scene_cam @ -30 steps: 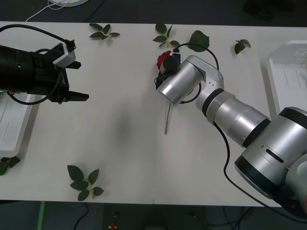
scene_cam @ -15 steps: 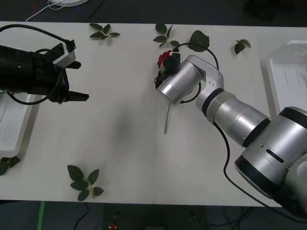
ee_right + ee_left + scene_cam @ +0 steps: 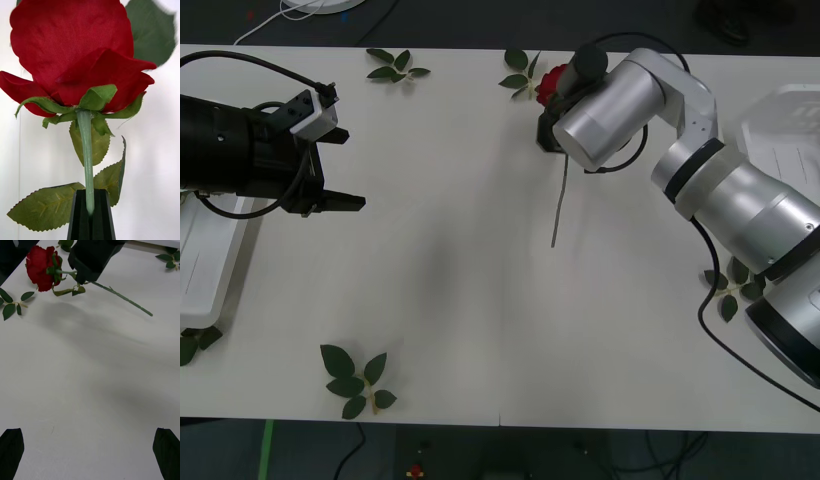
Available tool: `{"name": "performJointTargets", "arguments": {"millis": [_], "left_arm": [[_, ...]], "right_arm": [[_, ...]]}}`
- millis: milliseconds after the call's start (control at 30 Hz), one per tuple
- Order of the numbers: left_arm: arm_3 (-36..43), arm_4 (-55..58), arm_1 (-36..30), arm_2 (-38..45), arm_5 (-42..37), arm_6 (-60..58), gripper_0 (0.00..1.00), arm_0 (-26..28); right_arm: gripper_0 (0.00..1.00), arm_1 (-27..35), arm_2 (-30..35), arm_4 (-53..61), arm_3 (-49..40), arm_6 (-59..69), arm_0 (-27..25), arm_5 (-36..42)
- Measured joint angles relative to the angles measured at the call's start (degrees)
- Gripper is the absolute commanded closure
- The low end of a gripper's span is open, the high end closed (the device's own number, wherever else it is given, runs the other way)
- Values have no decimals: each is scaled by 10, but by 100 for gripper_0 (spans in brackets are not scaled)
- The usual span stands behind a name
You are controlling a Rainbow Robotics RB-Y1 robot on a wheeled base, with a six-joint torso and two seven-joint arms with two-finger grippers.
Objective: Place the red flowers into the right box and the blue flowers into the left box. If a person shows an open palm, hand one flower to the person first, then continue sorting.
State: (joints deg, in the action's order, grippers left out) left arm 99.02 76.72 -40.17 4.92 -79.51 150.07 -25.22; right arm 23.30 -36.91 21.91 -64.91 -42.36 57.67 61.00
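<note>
The right gripper (image 3: 90, 213) had its jaws pinched on the stem just under a red rose (image 3: 553, 82), lifted off the table (image 3: 440, 300). The left gripper (image 3: 340, 201) hung with jaws spread, touching nothing. The right box (image 3: 780, 150) was partly cut off.

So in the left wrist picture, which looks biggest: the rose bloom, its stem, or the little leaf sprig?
Largest to smallest:
1. Stem, the longest.
2. Bloom.
3. Leaf sprig.
The bloom and sprig look close in size, so that order is unsure. The right gripper holds the rose.
</note>
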Motion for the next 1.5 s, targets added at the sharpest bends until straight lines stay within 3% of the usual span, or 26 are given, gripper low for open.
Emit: {"name": "performJointTargets", "arguments": {"millis": [167, 333, 600, 800, 967, 1233, 1500], "left_arm": [[0, 0, 0, 0, 0, 0, 0, 0], [0, 1, 0, 0, 0, 0, 0, 0], [-1, 1, 0, 0, 0, 0, 0, 1], [-1, 1, 0, 0, 0, 0, 0, 1], [-1, 1, 0, 0, 0, 0, 0, 1], [-1, 1, 0, 0, 0, 0, 0, 1], [-1, 1, 0, 0, 0, 0, 0, 1]], "right_arm": [[100, 90, 16, 40, -99, -50, -26, 12], [100, 159, 103, 68, -168, -153, -77, 59], [100, 274, 219, 101, -189, -240, -133, 101], [100, 337, 259, 103, -139, -271, -148, 96], [100, 374, 260, 103, -50, -365, -148, 30], [100, 382, 260, 103, 75, -449, -155, -80], [100, 382, 260, 81, 86, -500, -211, -153]]}}
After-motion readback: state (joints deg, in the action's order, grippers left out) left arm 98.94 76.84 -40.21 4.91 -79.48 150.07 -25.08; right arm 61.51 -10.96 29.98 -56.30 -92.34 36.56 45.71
